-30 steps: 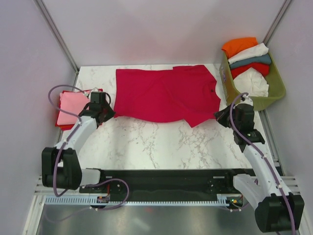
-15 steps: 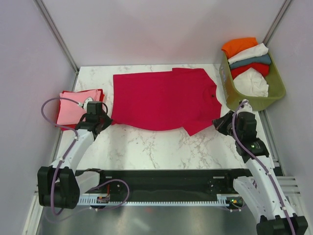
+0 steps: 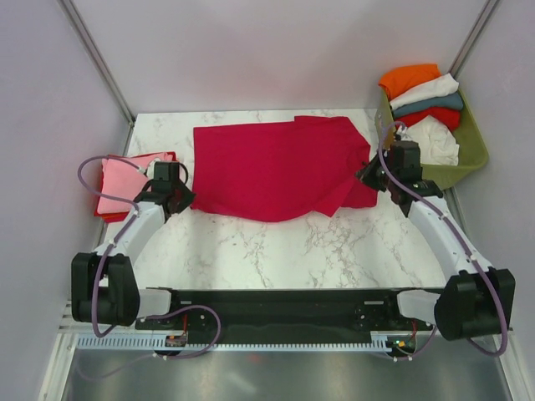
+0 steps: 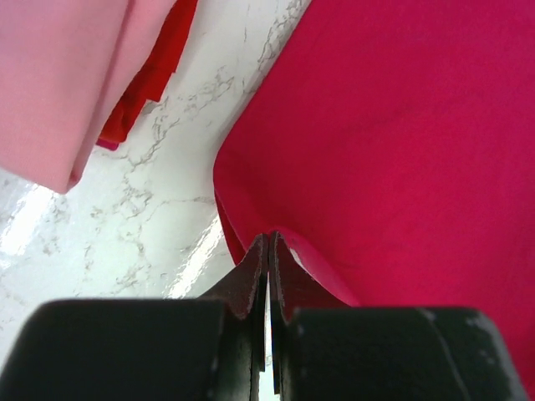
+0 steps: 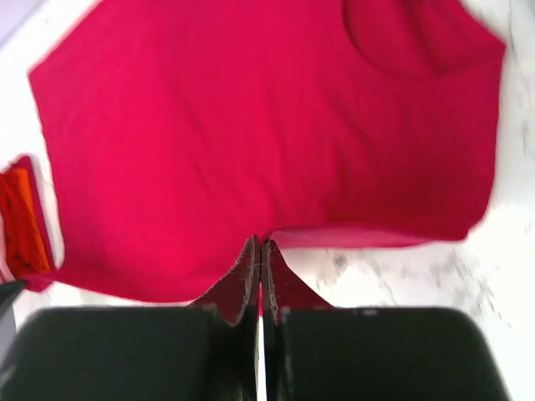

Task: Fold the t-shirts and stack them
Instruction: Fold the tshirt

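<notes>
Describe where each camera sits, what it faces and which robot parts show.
Top external: above and behind, looking down at the table; left arm, right arm show.
Left wrist: on left arm, faces crimson t-shirt, pink t-shirt; shut jaws show.
Right wrist: on right arm, faces crimson t-shirt; shut jaws show.
All share the crimson t-shirt.

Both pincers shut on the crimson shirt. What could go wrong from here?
1. The left pincer and right pincer pinch only the edge of the crimson shirt; it may slip out mid-fold.
2. The folded pink shirt lies beside the left pincer; a sweep could nudge it.
3. The right pincer works near the basket; possible bump.
</notes>
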`<state>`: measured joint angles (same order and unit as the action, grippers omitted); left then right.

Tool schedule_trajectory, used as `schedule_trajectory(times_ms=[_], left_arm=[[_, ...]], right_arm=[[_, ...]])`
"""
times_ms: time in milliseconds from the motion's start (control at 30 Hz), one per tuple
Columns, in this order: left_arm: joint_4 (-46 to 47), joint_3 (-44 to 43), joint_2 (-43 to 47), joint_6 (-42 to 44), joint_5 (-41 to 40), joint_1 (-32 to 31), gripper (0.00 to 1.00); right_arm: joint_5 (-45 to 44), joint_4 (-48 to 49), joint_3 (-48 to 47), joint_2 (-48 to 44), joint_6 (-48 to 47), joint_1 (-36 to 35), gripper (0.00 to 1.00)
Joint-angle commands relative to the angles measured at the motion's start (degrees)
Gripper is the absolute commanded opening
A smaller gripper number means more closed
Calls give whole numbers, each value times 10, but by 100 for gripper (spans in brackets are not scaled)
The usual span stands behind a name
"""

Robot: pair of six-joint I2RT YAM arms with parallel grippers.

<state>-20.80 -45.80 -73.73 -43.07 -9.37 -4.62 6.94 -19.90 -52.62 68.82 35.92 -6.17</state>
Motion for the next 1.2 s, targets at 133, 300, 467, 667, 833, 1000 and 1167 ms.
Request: schedule_trajectory(times_ms=[133,300,467,667,833,1000,1167], left_arm=[[18,-65,-50,-35,-24,3,2],[23,-104,-90,-49,-29,6,2],[30,-130,-127,-63,-30,9,2],[44,-140,-146,-74,-39,17,2],[50,-149,-165,-74,-36,21,2],[61,-148,-171,-77,-37,23,2],[80,-144,-172,-75,-41,30,2]], right_arm=[[-24,36,-140,116,-22,-1,0],[-25,35,-223,201,-28,-2,0],[-19,31,-293,281,-33,-1,0],[-29,29,-339,337,-36,-1,0],[-31,28,-377,375,-35,-2,0],[-28,23,-408,404,-34,0,0],[-30,22,-435,423,-31,4,0]])
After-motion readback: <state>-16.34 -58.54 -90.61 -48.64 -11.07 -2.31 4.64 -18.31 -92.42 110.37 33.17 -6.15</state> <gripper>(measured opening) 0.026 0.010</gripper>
